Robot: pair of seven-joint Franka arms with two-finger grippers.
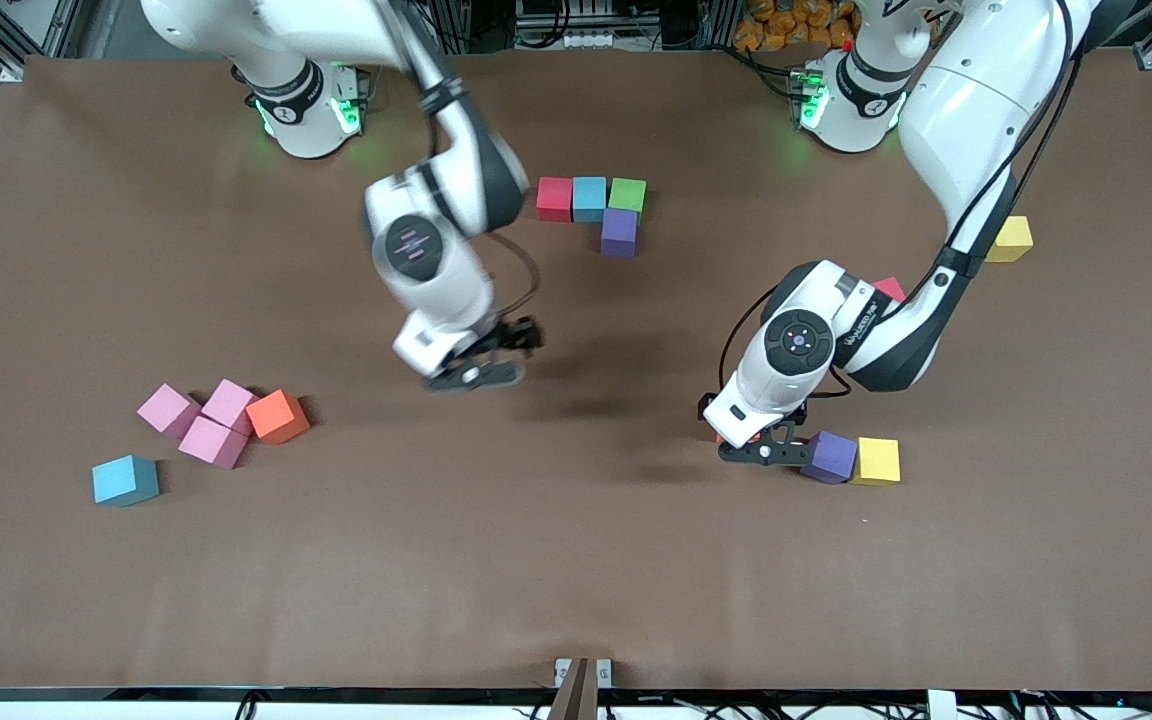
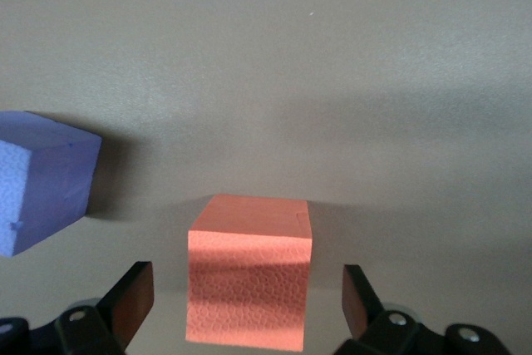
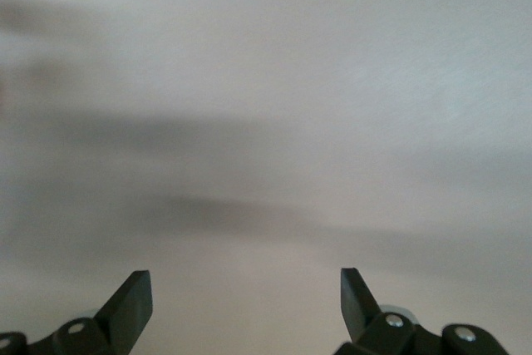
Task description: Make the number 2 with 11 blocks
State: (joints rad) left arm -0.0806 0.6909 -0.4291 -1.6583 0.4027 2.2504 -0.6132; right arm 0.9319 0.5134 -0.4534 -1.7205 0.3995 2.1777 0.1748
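Left pincer (image 2: 245,309) wide, straddling orange block (image 2: 249,268) on bench beside purple block (image 2: 41,180); foam light, squashy: grip flat side faces. Right pincer (image 3: 245,305) wide, empty over bare bench

light: even, overhead | shadows: soft | blur: right arm, right wrist view

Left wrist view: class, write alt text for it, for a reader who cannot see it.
An orange block sits on the brown table between the open jaws of the left gripper, which touch neither of its sides. A purple block lies apart from it at the edge of the picture.
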